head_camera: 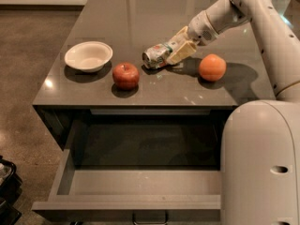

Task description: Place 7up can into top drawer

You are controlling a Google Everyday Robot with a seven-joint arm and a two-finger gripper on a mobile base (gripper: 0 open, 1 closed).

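The gripper [170,52] is over the dark grey counter [140,13], a little to the right of its middle. The arm [220,15] comes to it from about 2 o'clock. Its pale fingers [182,54] are clenched on the 7up can [156,56], one above the can and one below it. The can lies on its side, and its silver end points toward 8 o'clock. A dark shadow lies on the counter right under the can. I cannot tell whether the can touches the surface or hangs just over it.

From the can, a red apple [125,75] stands at about 8 o'clock, near but apart from it. A white bowl [88,56] is at 9 o'clock, further away, close to the left edge of the counter. An orange [212,67] is at about 4 o'clock, just beside the lower finger but not touching it.

The top drawer [140,184] is at 6 o'clock from the can, below the front edge of the counter. It is pulled out wide, and its grey floor and side walls are visible. A small metal handle [150,217] sits on the front panel, at the bottom edge of the view. The white body of the robot [260,163] fills the corner at 4 o'clock and covers the right end of the drawer.
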